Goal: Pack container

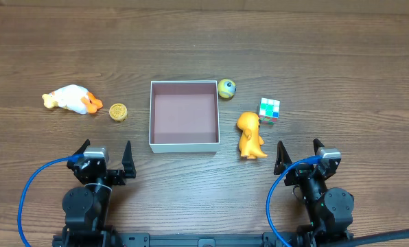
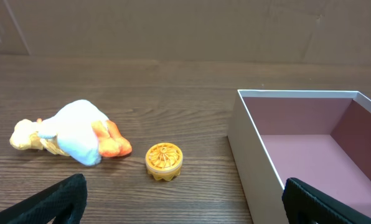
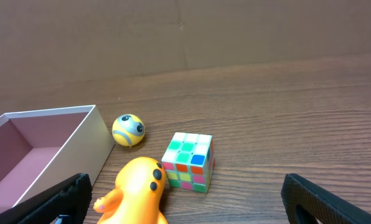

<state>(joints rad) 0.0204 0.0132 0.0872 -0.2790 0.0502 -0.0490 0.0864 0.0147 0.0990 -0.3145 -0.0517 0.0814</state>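
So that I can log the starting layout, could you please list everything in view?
box: one, white walls, pinkish floor, table centre, empty
duck toy: one, white and orange, lying far left of the box
round token: one, golden, between duck toy and box
ball: one, yellow, by the box's far right corner
figure: one, orange, right of the box
puzzle cube: one, multicoloured, just beyond the figure
table: one, brown wood
left gripper: one, black, open, near edge
right gripper: one, black, open, near edge
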